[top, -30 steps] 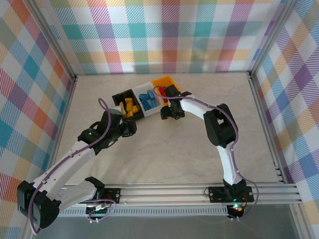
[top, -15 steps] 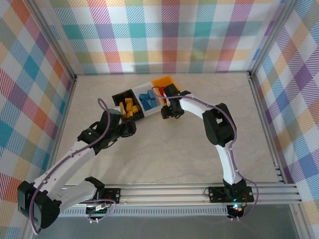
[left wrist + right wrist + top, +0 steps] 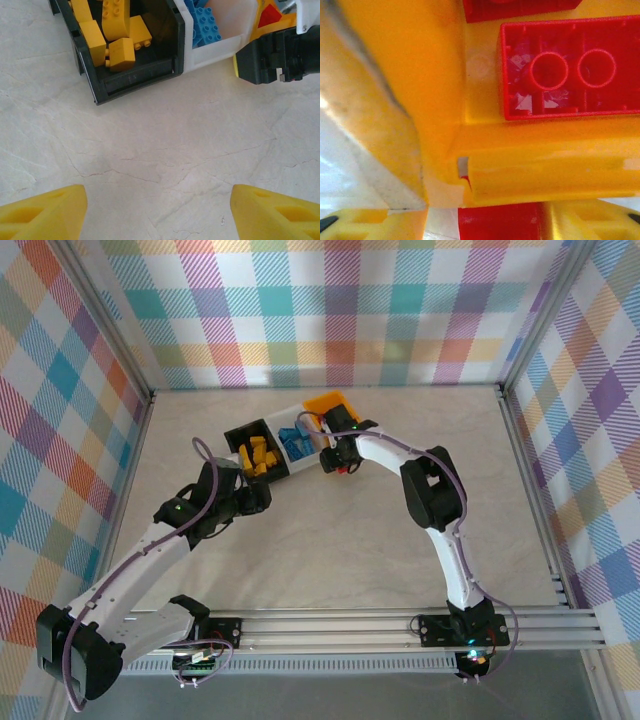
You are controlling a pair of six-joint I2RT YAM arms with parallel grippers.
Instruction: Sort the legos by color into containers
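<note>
Though upside down, glossy red lego point(image 3: 570, 67)

I am operating in a robotics lab test cell: an aluminium extrusion frame point(image 3: 340, 623) bounds it, pastel plaid backdrop panels point(image 3: 340, 310) close three sides, and a marble-patterned desk point(image 3: 330, 550) forms the floor.

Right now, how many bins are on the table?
3, joined in a row: black bin left, holding yellow bricks; white bin middle, blue bricks; orange bin right, red bricks.
</note>
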